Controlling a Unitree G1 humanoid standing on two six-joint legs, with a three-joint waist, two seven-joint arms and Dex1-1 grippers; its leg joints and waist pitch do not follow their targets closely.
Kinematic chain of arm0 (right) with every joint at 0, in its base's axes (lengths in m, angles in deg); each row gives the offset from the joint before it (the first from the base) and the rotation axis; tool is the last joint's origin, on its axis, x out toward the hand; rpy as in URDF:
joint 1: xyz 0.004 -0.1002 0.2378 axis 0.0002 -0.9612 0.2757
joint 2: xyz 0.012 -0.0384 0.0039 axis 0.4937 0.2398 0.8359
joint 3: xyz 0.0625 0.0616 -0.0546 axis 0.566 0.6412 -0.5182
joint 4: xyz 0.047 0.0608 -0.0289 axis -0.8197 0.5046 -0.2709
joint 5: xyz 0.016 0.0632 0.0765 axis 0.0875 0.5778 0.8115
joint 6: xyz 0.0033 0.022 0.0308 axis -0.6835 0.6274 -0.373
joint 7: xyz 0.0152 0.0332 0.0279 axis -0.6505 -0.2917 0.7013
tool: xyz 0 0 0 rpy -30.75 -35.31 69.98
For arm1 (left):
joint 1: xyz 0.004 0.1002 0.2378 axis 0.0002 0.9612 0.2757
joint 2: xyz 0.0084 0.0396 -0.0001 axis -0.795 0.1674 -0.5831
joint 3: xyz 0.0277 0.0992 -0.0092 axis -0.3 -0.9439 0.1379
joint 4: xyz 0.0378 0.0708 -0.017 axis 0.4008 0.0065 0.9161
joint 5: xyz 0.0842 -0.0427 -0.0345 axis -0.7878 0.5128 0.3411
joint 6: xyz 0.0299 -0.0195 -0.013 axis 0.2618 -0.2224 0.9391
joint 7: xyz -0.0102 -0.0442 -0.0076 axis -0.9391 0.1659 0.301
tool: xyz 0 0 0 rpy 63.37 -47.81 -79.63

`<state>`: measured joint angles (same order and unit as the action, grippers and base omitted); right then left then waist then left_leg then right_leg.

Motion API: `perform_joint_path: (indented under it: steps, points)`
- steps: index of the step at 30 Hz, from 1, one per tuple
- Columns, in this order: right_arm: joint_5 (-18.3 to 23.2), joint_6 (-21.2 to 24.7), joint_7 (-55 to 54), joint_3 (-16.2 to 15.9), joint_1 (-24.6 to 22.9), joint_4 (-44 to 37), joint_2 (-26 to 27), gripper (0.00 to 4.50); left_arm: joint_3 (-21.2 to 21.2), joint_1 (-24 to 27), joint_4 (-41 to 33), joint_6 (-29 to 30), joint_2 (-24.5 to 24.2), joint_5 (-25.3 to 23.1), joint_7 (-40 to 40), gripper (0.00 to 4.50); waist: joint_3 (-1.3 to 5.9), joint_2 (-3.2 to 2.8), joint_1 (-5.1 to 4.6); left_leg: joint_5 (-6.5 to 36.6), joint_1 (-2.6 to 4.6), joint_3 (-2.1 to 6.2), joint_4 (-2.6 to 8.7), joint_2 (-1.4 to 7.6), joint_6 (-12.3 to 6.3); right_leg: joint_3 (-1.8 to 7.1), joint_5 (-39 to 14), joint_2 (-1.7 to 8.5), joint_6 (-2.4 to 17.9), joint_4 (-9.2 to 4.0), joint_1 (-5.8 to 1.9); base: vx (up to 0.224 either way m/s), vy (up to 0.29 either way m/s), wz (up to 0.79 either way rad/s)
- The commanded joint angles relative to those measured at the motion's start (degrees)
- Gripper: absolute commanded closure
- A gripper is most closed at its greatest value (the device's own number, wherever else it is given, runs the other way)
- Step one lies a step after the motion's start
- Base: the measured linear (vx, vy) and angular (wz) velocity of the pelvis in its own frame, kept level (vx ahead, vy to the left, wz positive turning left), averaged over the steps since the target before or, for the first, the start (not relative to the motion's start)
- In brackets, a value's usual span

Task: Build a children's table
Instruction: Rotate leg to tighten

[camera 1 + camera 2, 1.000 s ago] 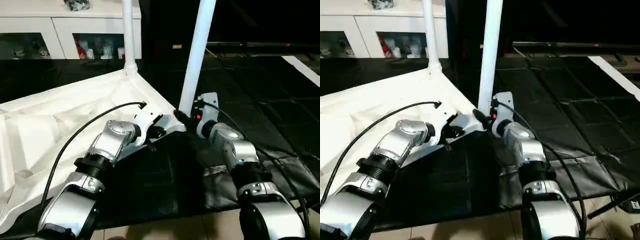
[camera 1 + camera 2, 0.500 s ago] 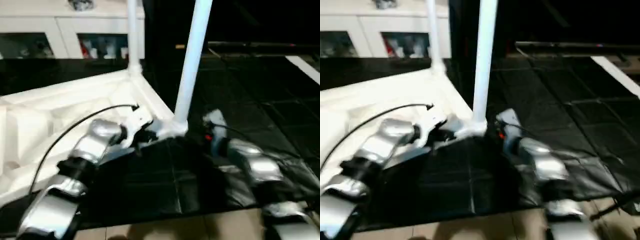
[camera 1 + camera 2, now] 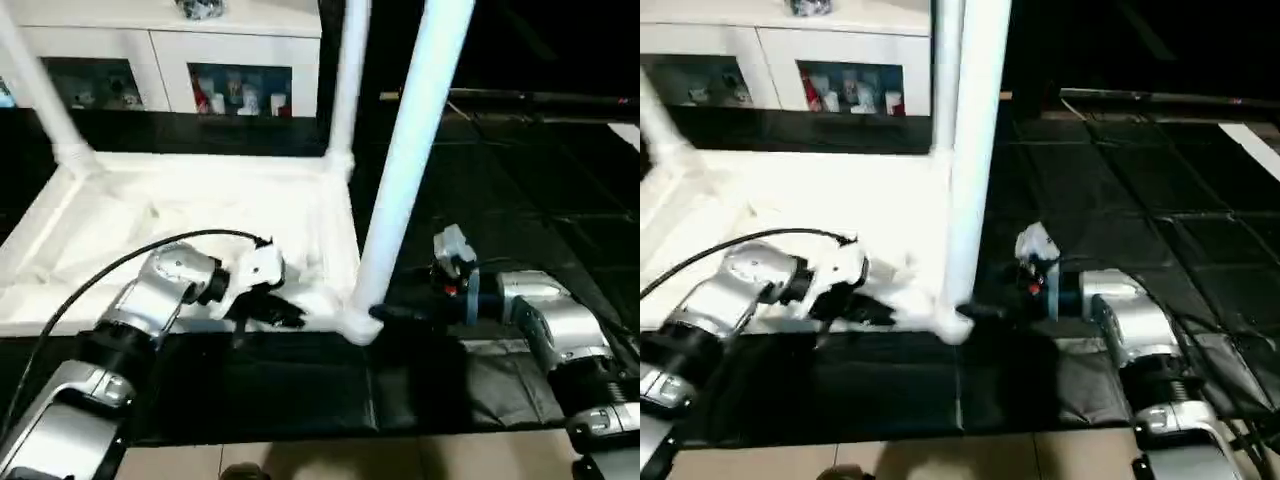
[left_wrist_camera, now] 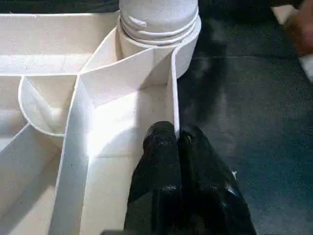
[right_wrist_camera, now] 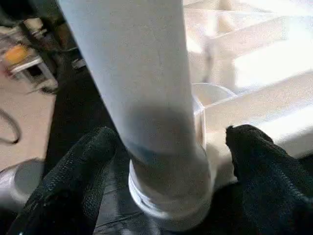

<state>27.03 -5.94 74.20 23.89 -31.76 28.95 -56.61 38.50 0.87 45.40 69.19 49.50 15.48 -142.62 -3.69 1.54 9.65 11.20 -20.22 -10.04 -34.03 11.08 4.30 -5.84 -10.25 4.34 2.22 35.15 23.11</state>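
A black mat [image 3: 300,390] covers the work table across the lower and right parts of the head views, with a strip of tan floor [image 3: 330,460] along the bottom edge. A white cabinet [image 3: 160,60] with glass doors runs along the upper left. The table top [image 3: 170,230] lies upside down on the mat in the left half of the frame, ribbed underside up. Three legs stand in its corners: the near leg [image 3: 410,170] rises at centre, a far leg [image 3: 345,80] stands behind it at upper centre, and another leg [image 3: 40,100] leans at the upper left edge.

The left gripper [image 3: 275,312], at lower centre-left, pinches the table's side wall; in the left wrist view its fingers [image 4: 161,161] are closed on that thin wall, just short of the near leg's socket. The right gripper [image 3: 395,313], at lower centre-right, points at the base of the near leg; in the right wrist view its fingers [image 5: 83,166] stand wide apart on either side of the leg, not pressing it.
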Motion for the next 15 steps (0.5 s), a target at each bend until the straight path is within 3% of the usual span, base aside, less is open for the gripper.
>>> perform_joint_path:
  steps: [1,15]
  points:
    - [-0.8,-1.0,1.5,-0.7,0.1,-0.3,-0.5,0.98,-1.9,-0.2,-3.0,-1.8,0.2,-0.1,-2.5,4.5,4.36,-0.56,-0.32,7.8,0.43,0.58,3.8,2.92,-2.39,3.56,-11.3,5.06,11.8,-3.89,-3.3,0.0,0.0,0.0]
    - [-1.6,-3.9,3.4,-3.1,1.6,2.4,1.2,2.02,-2.0,-0.4,-2.2,-3.5,0.2,-0.6,-2.2,4.5,4.49,-0.44,-0.14,7.4,0.31,0.64,3.76,2.86,-1.98,3.54,-11.0,5.05,11.3,-3.73,-3.34,0.0,0.0,0.0]
